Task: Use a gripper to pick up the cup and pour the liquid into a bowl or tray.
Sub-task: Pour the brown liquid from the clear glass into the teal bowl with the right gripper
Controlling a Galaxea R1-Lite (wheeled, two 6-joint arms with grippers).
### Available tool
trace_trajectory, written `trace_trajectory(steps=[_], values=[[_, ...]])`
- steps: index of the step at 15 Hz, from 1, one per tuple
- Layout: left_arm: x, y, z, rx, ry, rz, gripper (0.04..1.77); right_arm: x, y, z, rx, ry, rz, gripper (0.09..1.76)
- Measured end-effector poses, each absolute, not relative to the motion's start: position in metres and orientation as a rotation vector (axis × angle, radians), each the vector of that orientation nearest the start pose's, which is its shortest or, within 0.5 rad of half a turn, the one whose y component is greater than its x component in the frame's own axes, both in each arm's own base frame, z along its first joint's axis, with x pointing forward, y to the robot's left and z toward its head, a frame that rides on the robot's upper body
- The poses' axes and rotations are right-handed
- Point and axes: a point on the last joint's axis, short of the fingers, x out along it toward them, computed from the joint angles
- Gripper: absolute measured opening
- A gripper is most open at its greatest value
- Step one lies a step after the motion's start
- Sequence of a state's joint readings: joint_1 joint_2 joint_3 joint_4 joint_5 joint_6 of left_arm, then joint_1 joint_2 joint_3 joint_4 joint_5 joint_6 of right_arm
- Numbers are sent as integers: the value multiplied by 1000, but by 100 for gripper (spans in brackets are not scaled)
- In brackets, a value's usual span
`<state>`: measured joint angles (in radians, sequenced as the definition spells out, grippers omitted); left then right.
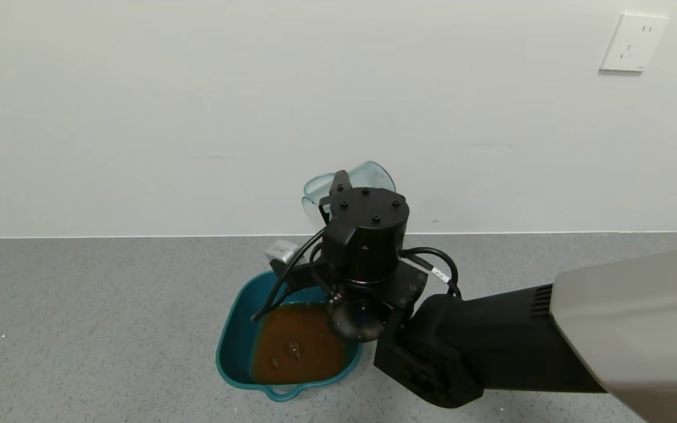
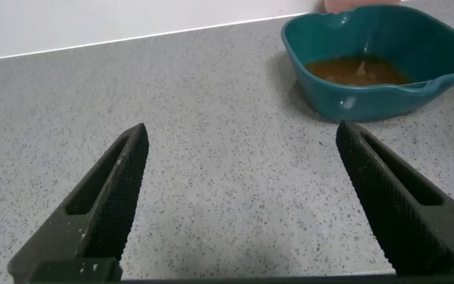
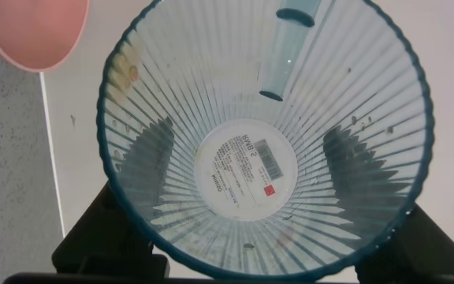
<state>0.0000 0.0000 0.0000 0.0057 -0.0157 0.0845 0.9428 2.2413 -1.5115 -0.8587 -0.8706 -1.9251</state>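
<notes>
The right pincer (image 1: 338, 194) is clamped on the ribbed cup (image 1: 350, 182), holding it tipped and emptied above the teal tray (image 1: 238, 329) near the surface's far edge; the reddish-brown liquid (image 1: 297, 346) pools inside. The left pincer (image 2: 243, 197) hangs wide, idle.

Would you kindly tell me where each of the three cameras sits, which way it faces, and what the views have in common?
Head view: from the robot's head, facing forward and down at the grey counter and wall; the right arm reaches in, holding the cup above the tray.
Left wrist view: low over the counter, facing along it past the open left pincer toward the tray of brown liquid.
Right wrist view: on the right arm, looking into the empty cup, which the right pincer clamps.
Shared: head and left wrist views show the tray; head and right wrist views show the cup.
</notes>
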Motion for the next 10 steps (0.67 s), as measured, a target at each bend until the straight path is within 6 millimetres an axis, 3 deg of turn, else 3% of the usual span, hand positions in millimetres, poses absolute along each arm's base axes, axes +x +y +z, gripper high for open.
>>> trace_trajectory(steps=[10], values=[[-23, 0, 75, 84, 6, -16, 172, 290, 361, 187, -1732, -149, -87, 133]])
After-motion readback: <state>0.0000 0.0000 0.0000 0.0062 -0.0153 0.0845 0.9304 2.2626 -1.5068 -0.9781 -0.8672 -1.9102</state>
